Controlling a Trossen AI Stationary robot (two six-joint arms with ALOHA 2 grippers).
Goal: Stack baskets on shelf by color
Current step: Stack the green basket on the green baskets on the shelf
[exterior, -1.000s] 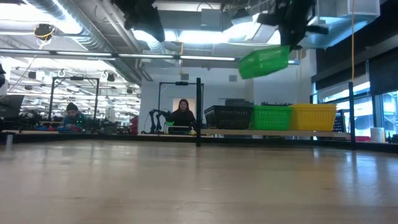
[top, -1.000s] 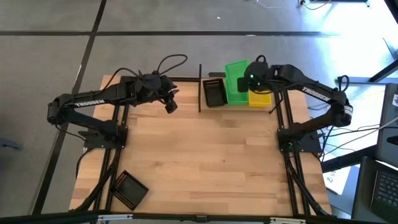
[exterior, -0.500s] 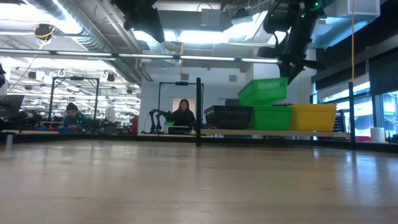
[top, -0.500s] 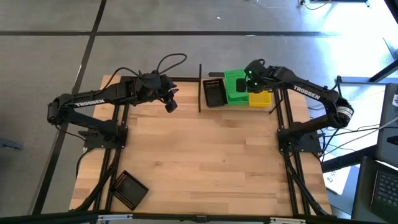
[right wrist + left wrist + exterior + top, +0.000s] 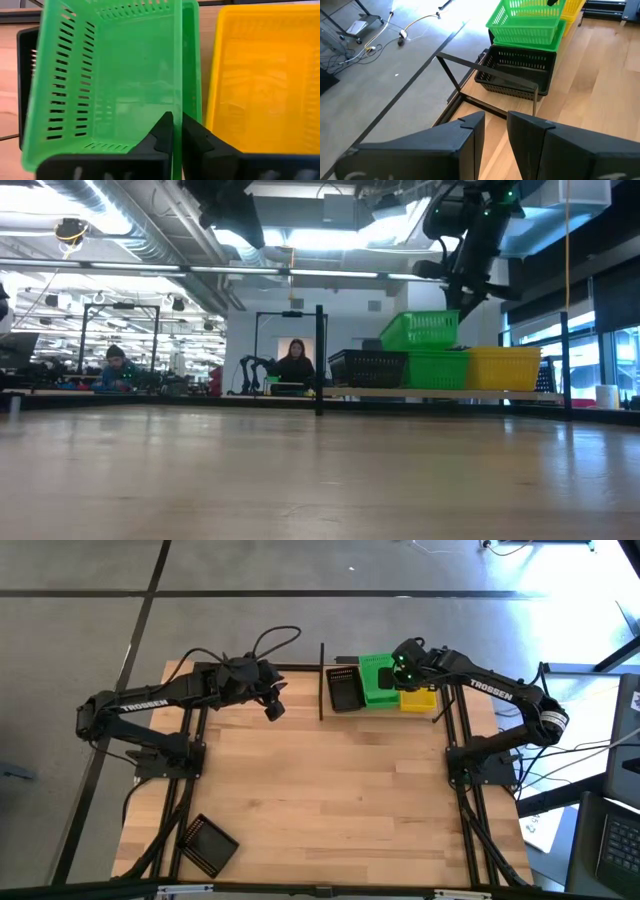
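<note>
On the shelf (image 5: 380, 392) at the table's far edge stand a black basket (image 5: 345, 690), a green basket (image 5: 438, 368) and a yellow basket (image 5: 418, 698) in a row. A second green basket (image 5: 420, 330) sits on the lower green one, slightly askew, with my right gripper (image 5: 177, 131) shut on its wall from above. My left gripper (image 5: 495, 145) hovers open and empty above the table, left of the shelf. Another black basket (image 5: 208, 843) lies on the table's near left corner. My right gripper pinches the upper green basket's long wall on the yellow basket's side (image 5: 177, 107), one finger inside the basket and one outside. The fingers come steeply from above. The basket's bottom rests on the lower green basket, nearly level.
Thin black upright posts (image 5: 321, 680) frame the shelf, one just left of the black basket. The wide plank tabletop (image 5: 330, 790) lies in front of the shelf. People sit at desks in the room far behind.
My right gripper has come down and toward the shelf with the green basket. The basket hung high and tilted above the shelf; it now sits on the lower green basket, almost level.
</note>
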